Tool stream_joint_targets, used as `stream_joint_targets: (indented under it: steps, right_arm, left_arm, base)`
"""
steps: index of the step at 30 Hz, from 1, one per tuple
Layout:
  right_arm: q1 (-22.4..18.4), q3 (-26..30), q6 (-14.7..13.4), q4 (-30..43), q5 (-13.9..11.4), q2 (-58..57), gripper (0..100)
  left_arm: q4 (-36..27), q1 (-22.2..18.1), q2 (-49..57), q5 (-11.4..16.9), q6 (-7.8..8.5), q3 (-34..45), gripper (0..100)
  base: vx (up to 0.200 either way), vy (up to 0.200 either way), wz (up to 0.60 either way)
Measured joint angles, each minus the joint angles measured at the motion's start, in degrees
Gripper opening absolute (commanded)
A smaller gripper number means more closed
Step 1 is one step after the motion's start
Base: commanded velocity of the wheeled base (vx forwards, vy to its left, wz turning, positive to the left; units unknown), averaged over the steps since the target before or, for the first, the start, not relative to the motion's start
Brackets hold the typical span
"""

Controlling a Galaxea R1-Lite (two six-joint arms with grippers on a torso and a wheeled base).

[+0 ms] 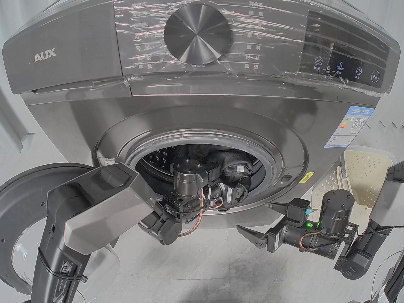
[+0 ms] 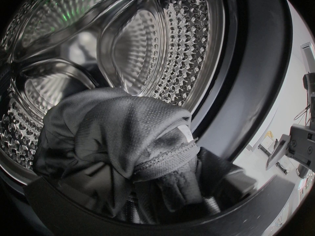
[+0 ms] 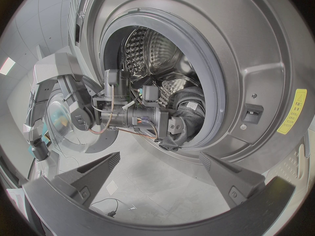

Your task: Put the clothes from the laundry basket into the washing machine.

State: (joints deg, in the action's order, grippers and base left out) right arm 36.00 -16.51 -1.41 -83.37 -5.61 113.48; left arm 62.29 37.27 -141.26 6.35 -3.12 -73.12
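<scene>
The dark grey fabric garment (image 2: 124, 138) sits in the mouth of the silver front-loading washing machine (image 1: 210, 106), draped over the seal, so it is nearly in. Cloth hides whether your left tool (image 3: 178, 130) clenches it. Your right tool (image 3: 158, 156) hangs released below that mouth, near the cream perforated laundry basket (image 1: 370, 169).

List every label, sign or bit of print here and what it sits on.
Brand lettering: top panel of the washing machine, left end.
Programme labels around the dial: too small to read.
Blue-and-white sticker on the front: too small.
Yellow sticker beside the door opening: too blurred.
</scene>
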Motion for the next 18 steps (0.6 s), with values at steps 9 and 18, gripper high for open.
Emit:
stream_joint_targets:
  steps: [9,18]
  right_arm:
    - [0.1,0.0,0.0,0.0,0.0,0.0,100]
    - [0.4,-0.1,-0.1,0.0,0.0,0.1,100]
  left_arm:
    - [1.6,-1.5,-3.0,-4.6,-2.46,-6.9,0]
    - [1.6,-4.8,-6.2,-10.4,-3.01,-17.7,0]
  base:
    - [0.0,0.0,0.0]
    - [0.0,0.0,0.0]
